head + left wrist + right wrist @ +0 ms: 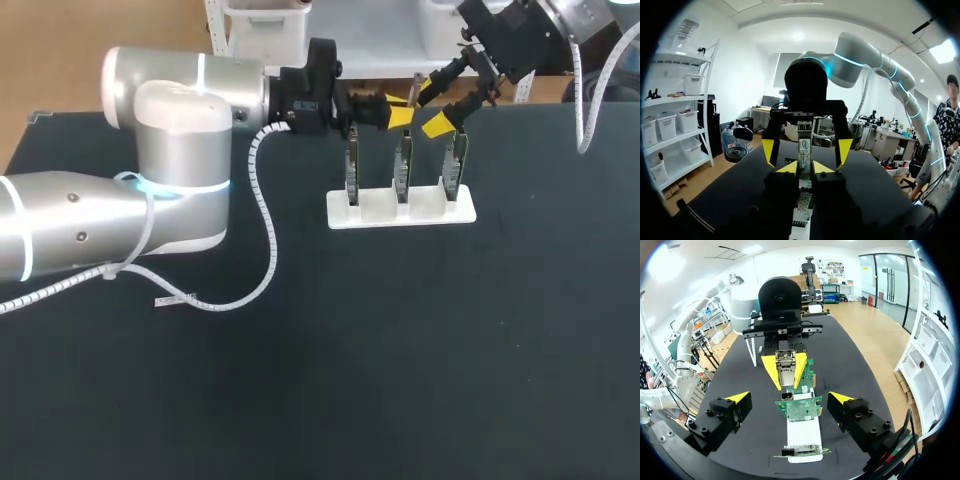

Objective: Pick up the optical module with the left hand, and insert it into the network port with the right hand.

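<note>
Head view: left claw (398, 110) above the cards (403, 168), right claw (431, 108) just beside, facing it.

Left wrist view: pinching the module (804, 148) from two sides. Probably light, stiff, smooth-cased; best gripped on its flat sides, plug end free.

Right wrist view: spread wide, touching nothing; module just ahead, over the cards.

Head view: high and behind, looking down on the table (400, 380).
Left wrist view: close, facing right gripper (806, 152).
Right wrist view: close, facing left gripper (785, 371).
Shared: optical module (804, 145), card stand (400, 212).
</note>
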`<state>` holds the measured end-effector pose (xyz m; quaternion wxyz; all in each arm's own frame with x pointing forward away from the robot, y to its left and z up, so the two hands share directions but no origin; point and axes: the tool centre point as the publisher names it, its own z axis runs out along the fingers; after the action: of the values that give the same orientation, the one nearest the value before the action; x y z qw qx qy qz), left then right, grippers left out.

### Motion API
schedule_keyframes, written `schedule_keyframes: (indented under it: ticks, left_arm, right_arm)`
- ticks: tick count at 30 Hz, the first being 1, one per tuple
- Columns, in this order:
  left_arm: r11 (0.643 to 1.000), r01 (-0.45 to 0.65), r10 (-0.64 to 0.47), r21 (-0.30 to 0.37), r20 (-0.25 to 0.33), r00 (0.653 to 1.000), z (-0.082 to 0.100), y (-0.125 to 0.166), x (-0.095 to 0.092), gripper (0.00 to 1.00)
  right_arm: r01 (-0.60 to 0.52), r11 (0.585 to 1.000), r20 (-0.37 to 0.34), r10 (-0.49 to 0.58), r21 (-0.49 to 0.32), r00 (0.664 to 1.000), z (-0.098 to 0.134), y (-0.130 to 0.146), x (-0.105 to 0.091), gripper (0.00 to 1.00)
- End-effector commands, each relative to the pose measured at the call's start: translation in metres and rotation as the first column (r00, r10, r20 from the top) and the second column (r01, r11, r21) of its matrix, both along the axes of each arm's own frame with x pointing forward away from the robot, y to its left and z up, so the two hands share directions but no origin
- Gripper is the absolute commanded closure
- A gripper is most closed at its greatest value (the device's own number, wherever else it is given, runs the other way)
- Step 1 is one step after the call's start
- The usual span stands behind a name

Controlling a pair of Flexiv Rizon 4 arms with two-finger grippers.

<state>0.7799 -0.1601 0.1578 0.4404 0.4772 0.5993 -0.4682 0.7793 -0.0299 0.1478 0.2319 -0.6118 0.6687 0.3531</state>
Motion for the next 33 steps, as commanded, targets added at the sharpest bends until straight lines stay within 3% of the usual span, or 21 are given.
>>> schedule_keyframes:
  ticks: [1, 23, 33]
  left_arm:
    - [1.000, 0.000, 0.000, 0.001, 0.004, 1.000, 0.001, 0.000, 0.001, 1.00]
    - [1.000, 0.013, -0.013, -0.009, 0.009, 1.000, 0.002, 0.000, -0.001, 1.00]
    - [1.000, 0.013, -0.013, -0.009, 0.009, 1.000, 0.002, 0.000, -0.001, 1.00]
  right_arm:
    - [0.004, 1.000, 0.004, -0.004, 0.001, 1.000, 0.000, 0.000, -0.002, 0.00]
    - [0.004, 1.000, 0.004, -0.004, 0.001, 1.000, 0.000, 0.000, -0.002, 0.00]
    - [0.032, 0.999, 0.048, -0.031, -0.020, 0.998, 0.011, -0.024, -0.007, 0.00]
